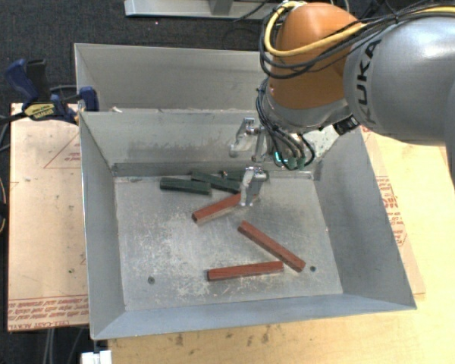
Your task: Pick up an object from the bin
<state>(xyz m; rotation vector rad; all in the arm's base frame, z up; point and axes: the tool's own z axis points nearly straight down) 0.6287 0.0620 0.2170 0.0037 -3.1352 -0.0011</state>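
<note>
Lying flat on the bin (98, 226) floor, the nearest red-brown bar (214, 210) has its upper right end at, or just beside, the tip of the claw (250, 194). From there it runs away to the claw's lower left. That is the relation your next move depends on: the claw stands over one end of the bar, not over its middle, and the bar's long axis slants from lower left to upper right. You would probably need to shift the claw along that axis, down and to the left, and close it across the narrow width.

From this angle you cannot tell whether the claw is open or closed, and nothing can be seen held in it. Whether it touches the bar's end or hangs just above it is also unclear.

Just beyond the claw's upper left, two dark green bars (201, 183) lie end to end along the back of the floor, close to the red-brown bar's upper end. They could crowd the approach. A second red-brown bar (271, 246) slants away below and to the right of the claw. A third one (245, 271) lies almost level, well below it.
</note>
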